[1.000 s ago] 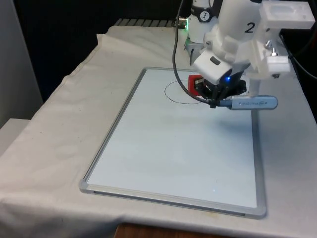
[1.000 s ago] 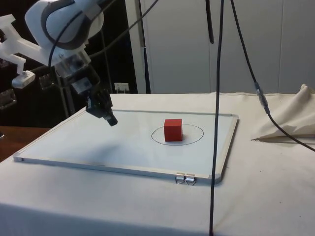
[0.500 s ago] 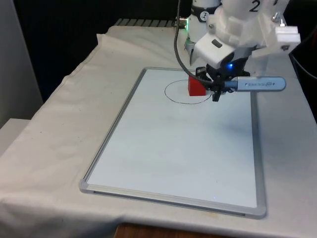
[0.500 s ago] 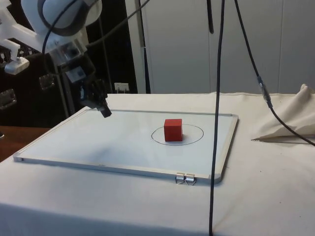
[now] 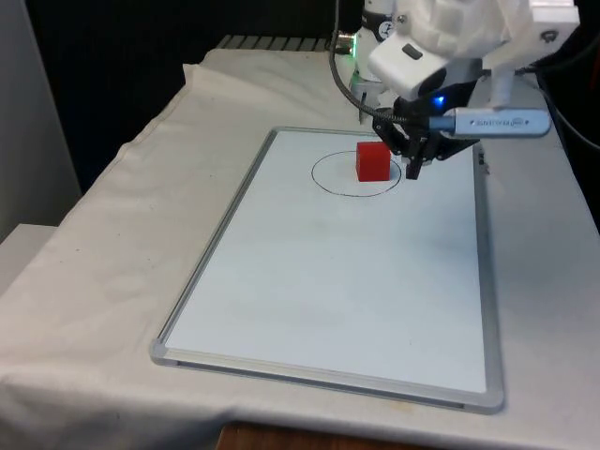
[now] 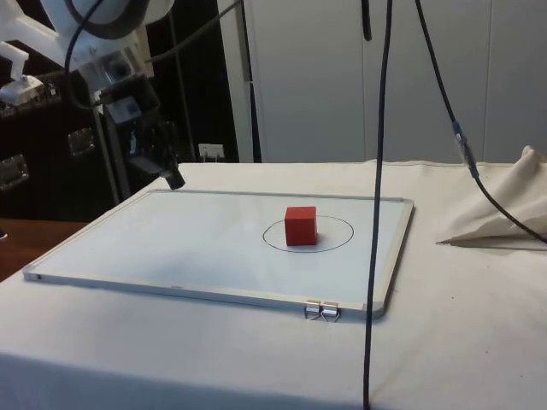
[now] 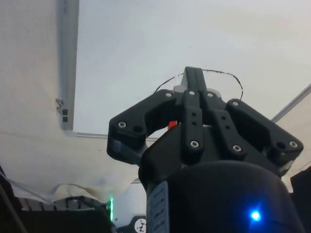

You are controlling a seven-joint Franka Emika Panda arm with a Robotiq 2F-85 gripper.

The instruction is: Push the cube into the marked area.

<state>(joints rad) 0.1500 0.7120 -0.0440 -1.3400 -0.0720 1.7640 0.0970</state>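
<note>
Red cube (image 5: 373,161) inside drawn oval (image 5: 330,184), glossy whiteboard (image 5: 328,291).

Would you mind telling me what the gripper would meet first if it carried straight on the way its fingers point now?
Most likely the whiteboard. The gripper hangs tilted above the board's edge, fingertips aimed down at it. The red cube sits apart inside the drawn circle, seemingly off that line, though depth is hard to judge.

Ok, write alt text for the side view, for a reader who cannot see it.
A red cube sits inside a hand-drawn oval on a whiteboard lying flat on a white-clothed table. The arm's black end effector hangs above the board's far edge, apart from the cube. Dark cables hang in front.
</note>
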